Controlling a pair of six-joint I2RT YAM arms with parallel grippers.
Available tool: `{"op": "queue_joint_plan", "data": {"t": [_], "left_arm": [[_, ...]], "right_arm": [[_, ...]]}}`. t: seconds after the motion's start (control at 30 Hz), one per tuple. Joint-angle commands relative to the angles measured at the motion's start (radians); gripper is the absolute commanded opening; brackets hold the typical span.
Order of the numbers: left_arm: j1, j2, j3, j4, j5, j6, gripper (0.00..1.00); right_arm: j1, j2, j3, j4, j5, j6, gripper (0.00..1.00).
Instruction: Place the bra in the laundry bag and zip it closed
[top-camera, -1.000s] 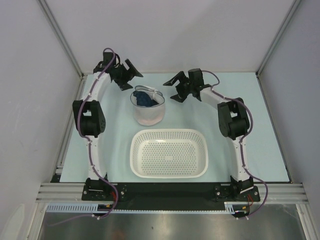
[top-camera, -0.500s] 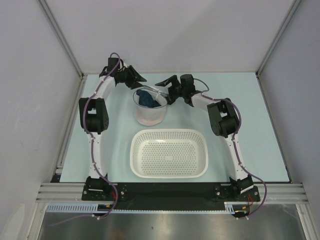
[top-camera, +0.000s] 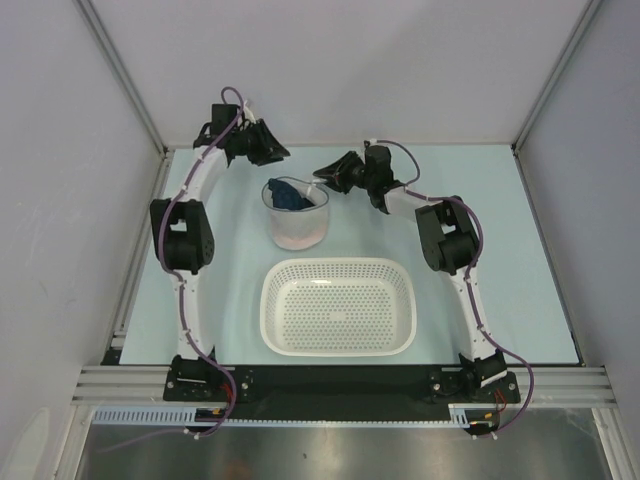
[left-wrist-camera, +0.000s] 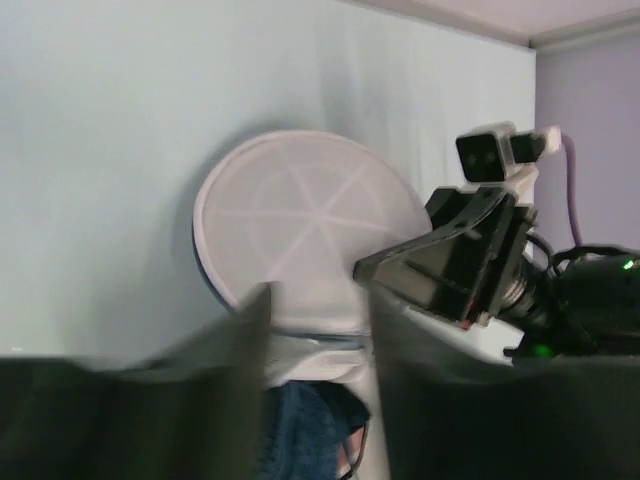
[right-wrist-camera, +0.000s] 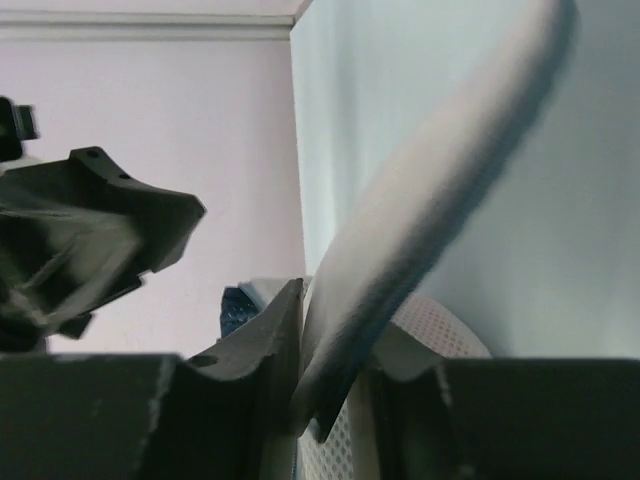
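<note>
The laundry bag (top-camera: 298, 228) stands upright behind the basket, its top open. The dark blue bra (top-camera: 288, 196) lies inside it. My right gripper (top-camera: 322, 180) sits at the bag's right rim, shut on the edge of the round white flap lid (right-wrist-camera: 430, 190); the lid runs up between its fingers (right-wrist-camera: 275, 340). My left gripper (top-camera: 268, 150) hovers just behind the bag's left rim, jaws apart and blurred. In the left wrist view the lid (left-wrist-camera: 300, 225) stands up beyond the rim, with the bra (left-wrist-camera: 300, 430) below and the left gripper (left-wrist-camera: 318, 305) holding nothing.
A white perforated plastic basket (top-camera: 338, 264) sits at mid-table in front of the bag. Grey walls and metal frame posts close in the table at the back and both sides. The right arm's wrist (left-wrist-camera: 480, 250) fills the right of the left wrist view.
My right gripper has moved left to the bag's rim and shut on the flap lid. My left gripper has stayed behind the bag; its jaws have narrowed.
</note>
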Motion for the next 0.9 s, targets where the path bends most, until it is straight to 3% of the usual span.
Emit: {"op": "queue_joint_plan", "data": {"t": [0.0, 0.1, 0.23, 0.37, 0.57, 0.73, 0.87], "left_arm": [[-0.016, -0.226, -0.053, -0.079, -0.113, 0.128, 0.65], [-0.016, -0.319, -0.168, -0.096, -0.222, 0.154, 0.78], [-0.016, -0.491, -0.354, -0.097, -0.308, 0.147, 0.79], [-0.016, -0.554, -0.529, -0.090, -0.316, 0.134, 0.77], [-0.016, -0.506, -0.587, -0.062, -0.249, 0.138, 0.71], [-0.011, -0.533, -0.655, -0.022, -0.281, 0.121, 0.71], [0.007, -0.607, -0.727, 0.059, -0.269, 0.089, 0.74]], "right_arm": [[0.004, -0.126, -0.044, 0.106, -0.010, -0.240, 0.23], [0.013, -0.174, -0.087, 0.100, 0.021, -0.382, 0.18], [0.023, -0.255, -0.135, 0.118, 0.027, -0.507, 0.15], [0.049, -0.324, -0.176, 0.120, 0.020, -0.643, 0.17], [0.116, -0.433, -0.244, 0.027, 0.030, -0.959, 0.22], [0.174, -0.502, -0.306, -0.085, 0.093, -1.221, 0.24], [0.219, -0.539, -0.313, -0.173, 0.179, -1.401, 0.30]]}}
